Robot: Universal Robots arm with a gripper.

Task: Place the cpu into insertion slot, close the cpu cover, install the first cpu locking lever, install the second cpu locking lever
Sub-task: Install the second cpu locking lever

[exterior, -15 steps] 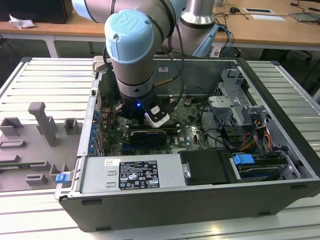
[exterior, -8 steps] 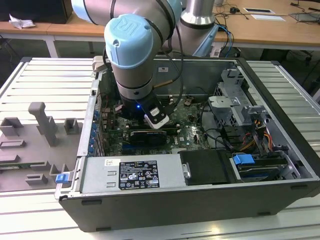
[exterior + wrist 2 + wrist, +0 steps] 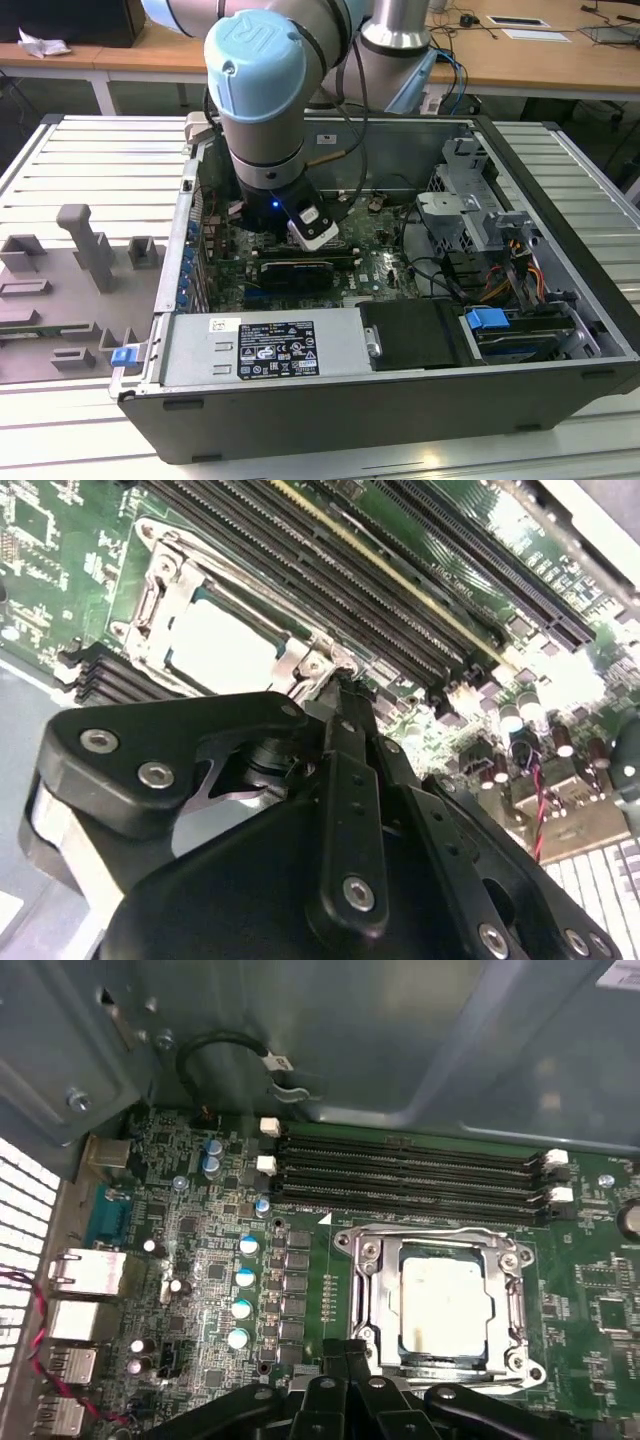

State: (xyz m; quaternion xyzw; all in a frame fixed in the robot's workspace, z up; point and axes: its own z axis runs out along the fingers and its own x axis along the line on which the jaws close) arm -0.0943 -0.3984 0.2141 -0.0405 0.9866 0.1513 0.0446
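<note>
Inside the open computer case (image 3: 560, 300), the cpu (image 3: 445, 1300) lies seated in the insertion slot (image 3: 375, 1305) under the lowered cpu cover (image 3: 440, 1245), where the gripper (image 3: 345, 1360), its fingers (image 3: 345, 715) pressed together, should push the lever squarely beneath its catch.

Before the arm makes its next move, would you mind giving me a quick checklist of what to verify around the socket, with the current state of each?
1. Cpu seated in the slot: ok; it lies flat inside the frame in both wrist views.
2. Cover down over the cpu: ok; its frame surrounds the chip.
3. Locking levers fully latched: cannot tell.
4. End effector at the socket: ok; its tip sits at the cover's edge in the second wrist view.
5. Memory slots clear of the end effector: ok.
6. Red-black wires away from the socket: ok.
</note>
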